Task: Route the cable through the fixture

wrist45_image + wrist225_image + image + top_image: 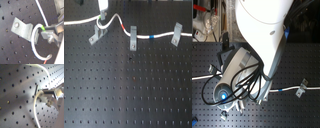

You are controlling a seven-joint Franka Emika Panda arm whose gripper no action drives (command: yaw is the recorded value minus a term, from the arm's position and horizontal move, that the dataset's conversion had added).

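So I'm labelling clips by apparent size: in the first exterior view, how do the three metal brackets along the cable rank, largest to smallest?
1. The fixture, widest, below the gripper.
2-3. The middle clip and the right clip look alike; I won't rank them.

I saw the cable (159, 36), a thin white cord with red, blue and green bands, running across the black perforated board in the first exterior view. Its green-banded stretch arched over the fixture (25, 29), a silver-grey bracket screwed down by its foot, as the first wrist view showed.
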